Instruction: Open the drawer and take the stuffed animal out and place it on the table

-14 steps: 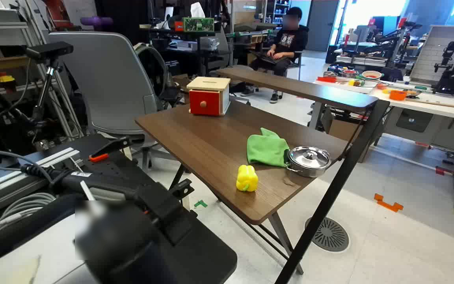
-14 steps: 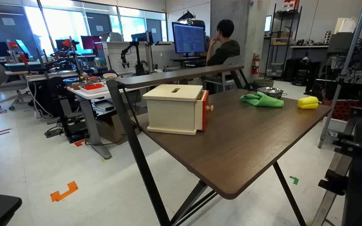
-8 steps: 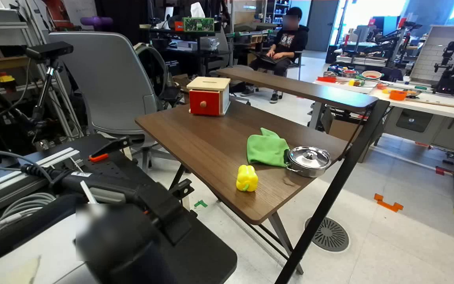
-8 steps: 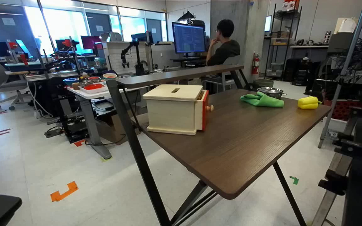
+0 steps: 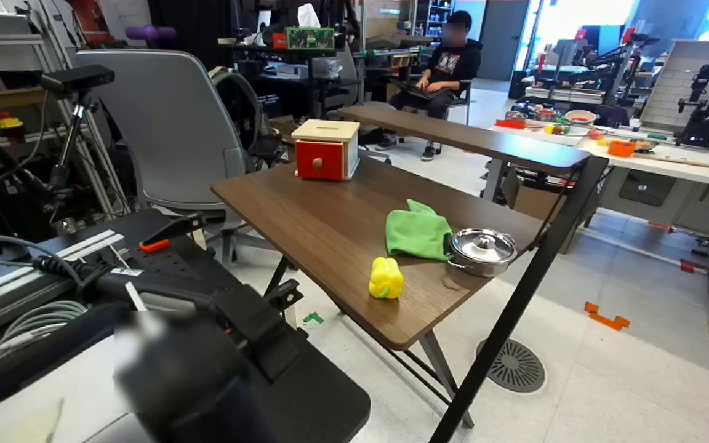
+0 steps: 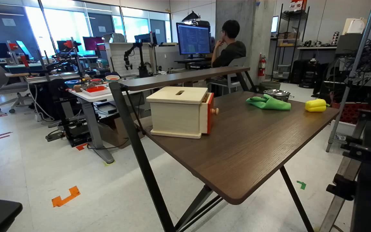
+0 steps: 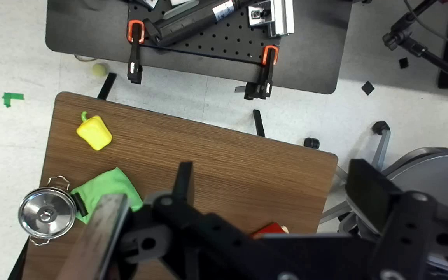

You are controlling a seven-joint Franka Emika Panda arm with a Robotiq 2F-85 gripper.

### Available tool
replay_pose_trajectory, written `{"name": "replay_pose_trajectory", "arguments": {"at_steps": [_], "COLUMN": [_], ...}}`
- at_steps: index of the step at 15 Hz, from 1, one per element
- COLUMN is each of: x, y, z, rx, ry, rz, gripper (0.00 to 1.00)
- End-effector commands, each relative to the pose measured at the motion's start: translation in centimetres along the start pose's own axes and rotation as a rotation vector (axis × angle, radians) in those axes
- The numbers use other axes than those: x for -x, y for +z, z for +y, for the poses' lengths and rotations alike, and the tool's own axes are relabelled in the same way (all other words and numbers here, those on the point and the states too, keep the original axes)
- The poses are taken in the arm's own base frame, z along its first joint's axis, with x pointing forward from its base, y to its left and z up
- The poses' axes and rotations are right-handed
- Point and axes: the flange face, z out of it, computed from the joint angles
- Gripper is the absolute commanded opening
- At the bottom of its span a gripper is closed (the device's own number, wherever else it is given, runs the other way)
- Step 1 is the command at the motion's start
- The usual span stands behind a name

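The brown wood-grain table stands on a pale floor — grey chair near one edge — fingers spread wide.

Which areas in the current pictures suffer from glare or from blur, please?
In both exterior views, the windows are washed out nearly to white; in an exterior view, the pot lid shows bright reflections, and at lower left there is a blurred patch; in the wrist view, the gripper in the near foreground looks soft, while the yellow pepper looks sharper.

yellow pepper near green cloth and lidded pot
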Motion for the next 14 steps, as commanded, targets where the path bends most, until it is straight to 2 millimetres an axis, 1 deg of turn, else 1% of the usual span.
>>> {"name": "replay_pose_trajectory", "arguments": {"at_steps": [1, 4, 5, 7, 13, 14], "x": [0.0, -1.5, -2.2, -4.3, -12.7, -14.0], "y": [0.0, 1.2, 1.9, 3.8, 12.5, 14.3], "z": [0.0, 0.2, 0.1, -0.2, -1.5, -1.7], "rx": [0.0, 0.056, 0.073, 0.121, 0.229, 0.224], "ry": [0.0, -0.016, -0.025, -0.042, -0.061, -0.065], "rz": [-0.001, 0.027, 0.038, 0.065, 0.131, 0.135], "gripper": [1.0, 1.0, 1.0, 1.0, 1.0, 1.0]}}
